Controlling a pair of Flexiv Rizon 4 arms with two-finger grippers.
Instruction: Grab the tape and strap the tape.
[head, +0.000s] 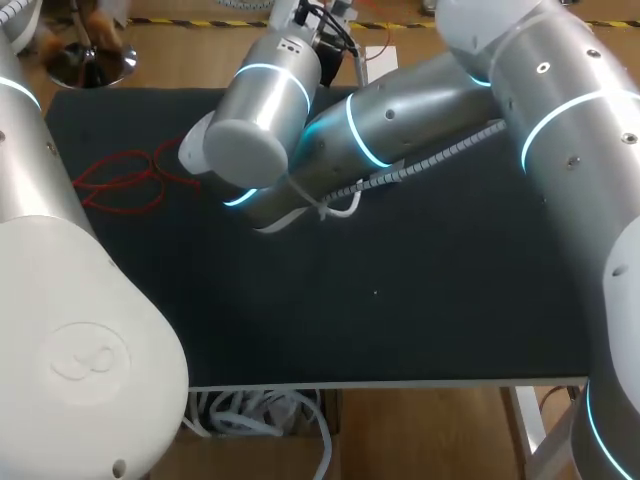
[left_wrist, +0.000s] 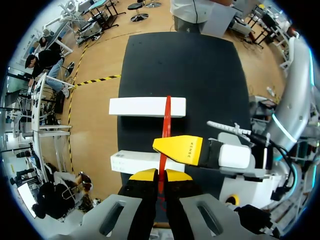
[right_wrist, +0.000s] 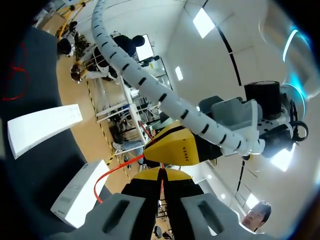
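With the left gripper (left_wrist: 160, 176) and the right gripper (right_wrist: 160, 175) each pinched tight on the red tape (left_wrist: 167, 117), which runs ahead across two white boxes (left_wrist: 140, 106) on the black table (left_wrist: 200, 75), I would keep it taut and centred so it cannot slip off either box.

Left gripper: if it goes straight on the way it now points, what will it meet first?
Probably the right gripper, whose yellow tip sits just ahead, on the red tape. Depth is unclear; the nearer white box lies close by too.
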